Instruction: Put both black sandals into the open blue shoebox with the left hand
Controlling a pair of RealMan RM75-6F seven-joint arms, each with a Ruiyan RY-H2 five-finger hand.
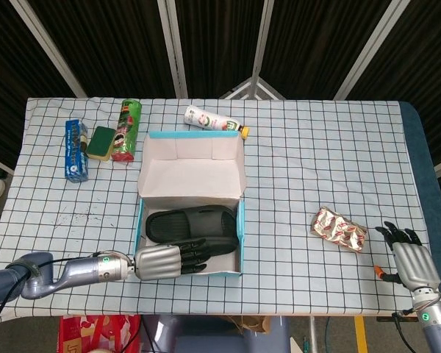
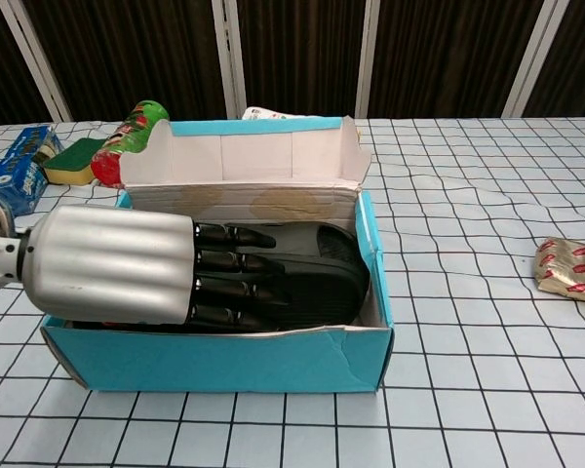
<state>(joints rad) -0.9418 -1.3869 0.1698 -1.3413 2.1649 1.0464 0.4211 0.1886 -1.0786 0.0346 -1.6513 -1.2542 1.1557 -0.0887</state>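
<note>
From the head camera, the bench (image 1: 316, 147) wears a white cloth ruled in a thin black grid. Near its front edge sits the blue shoebox (image 1: 239, 243), a cardboard rectangle with bright blue outer walls and a pale lining, its lid flap (image 1: 192, 168) folded back and standing up behind it. Inside lie the black sandals (image 1: 191, 223), matte rubbery slides with rounded toes; one shows clearly toward the back of the box, the other sits closer to the front under dark fingers. The left robot hand (image 1: 169, 260) has a ribbed silvery metal back and black fingers (image 1: 202, 250), which reach over the front left corner into the box and lie flat and close together on the nearer sandal, not visibly curled round it. The right robot hand (image 1: 410, 257) rests at the bench's front right corner, its fingers close together and holding nothing. A crinkled foil snack packet (image 1: 339, 229) lies well apart from the box. Along the far left are a blue carton (image 1: 75, 150), a green sponge (image 1: 101, 143), a green crisp tube (image 1: 126, 130) and a white bottle (image 1: 213, 121) lying on its side.

From the chest camera, the shoebox (image 2: 224, 361) shows a dented front wall. The left robot hand (image 2: 127, 265) fills its left half, fingers (image 2: 236, 263) extended side by side upon the nearer sandal. The foil packet (image 2: 572, 270) glints at the right edge.
</note>
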